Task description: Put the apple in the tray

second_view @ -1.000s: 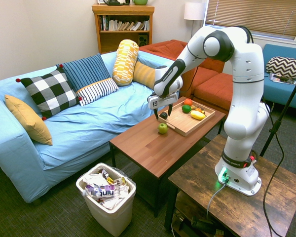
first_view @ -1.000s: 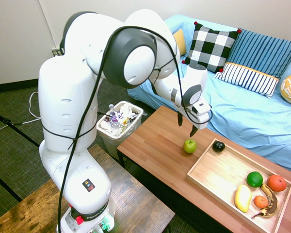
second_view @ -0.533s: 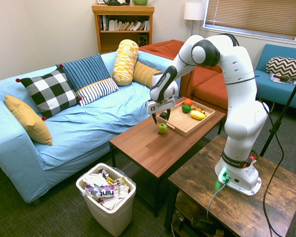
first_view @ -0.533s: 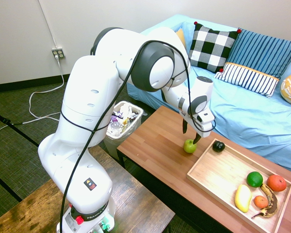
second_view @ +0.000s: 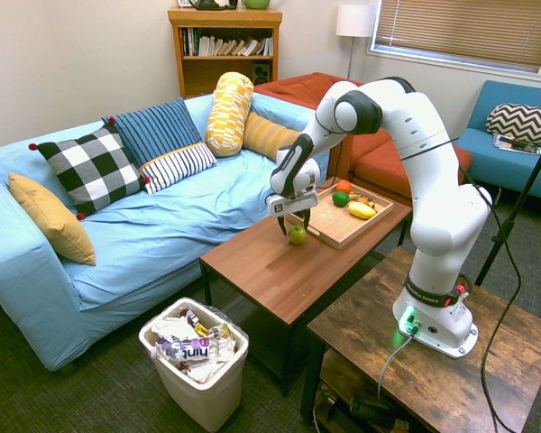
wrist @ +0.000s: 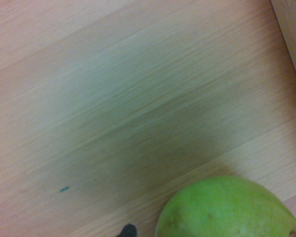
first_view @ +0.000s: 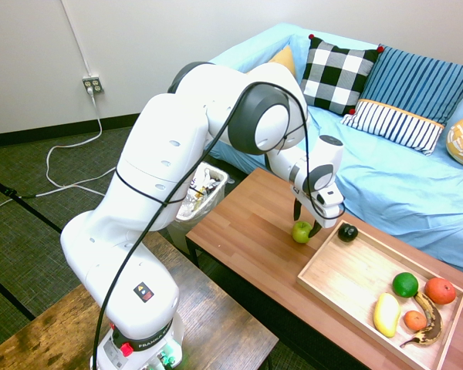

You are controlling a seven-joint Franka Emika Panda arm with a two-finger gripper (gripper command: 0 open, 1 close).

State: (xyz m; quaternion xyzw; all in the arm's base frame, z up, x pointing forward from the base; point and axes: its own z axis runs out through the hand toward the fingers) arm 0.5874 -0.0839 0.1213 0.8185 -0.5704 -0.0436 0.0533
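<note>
In the 1st outside view we see the white arm bend down over the red-brown table. The claw points down & its two dark fingers stand wide apart, one on each side of the apple. It has hold of nothing; we can't tell if a finger touches the apple. The apple sits on the table, just beside the near end of the light wood tray, not in it. A small blackish fruit sits at the tray's corner. In the tray lie a green lime, a red-orange fruit, a yellow fruit, a small orange fruit & a brown banana. The arm's base reads "FRANKA", partly hidden.

In the 2nd outside view we see the claw from the other side, low over the apple w/ fingers open. The apple is on the table, near the tray. A white bin on the floor holds trash; one wrapper reads "hint".

In the wrist view we see the apple up close, green w/ small brown spots, on the wood table. A strip of the tray shows at one corner. No writing here, just a tiny green mark on the wood.
</note>
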